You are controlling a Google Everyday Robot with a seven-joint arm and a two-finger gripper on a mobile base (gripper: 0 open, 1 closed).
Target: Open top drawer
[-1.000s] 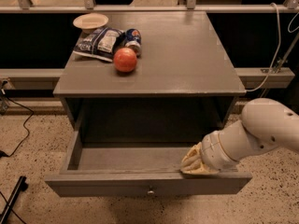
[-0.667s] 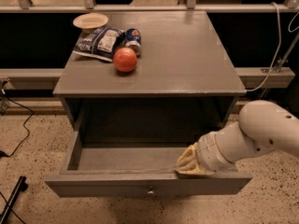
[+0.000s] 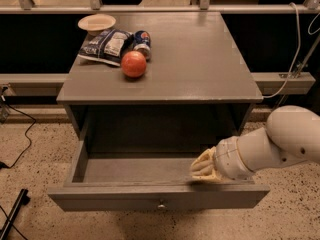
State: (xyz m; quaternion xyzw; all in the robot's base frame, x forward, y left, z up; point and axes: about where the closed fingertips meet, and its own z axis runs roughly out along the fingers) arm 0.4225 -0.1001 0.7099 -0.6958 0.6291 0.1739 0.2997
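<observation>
In the camera view, the top drawer [image 3: 135,170] stands well out of the grey cabinet [image 3: 200,64], its shallow inside showing and its silver knob [image 3: 161,204] facing front. The task looks nearly done. Finishing well means drawing straight outward and level, without pressing down on the front board, so the drawer neither tips nor jams. The gripper [image 3: 204,165] sits just inside that board, towards the right; whether it is wide or narrow I cannot tell. The white arm [image 3: 280,144] reaches in from the right, its wrist sloping down and leftward.
</observation>
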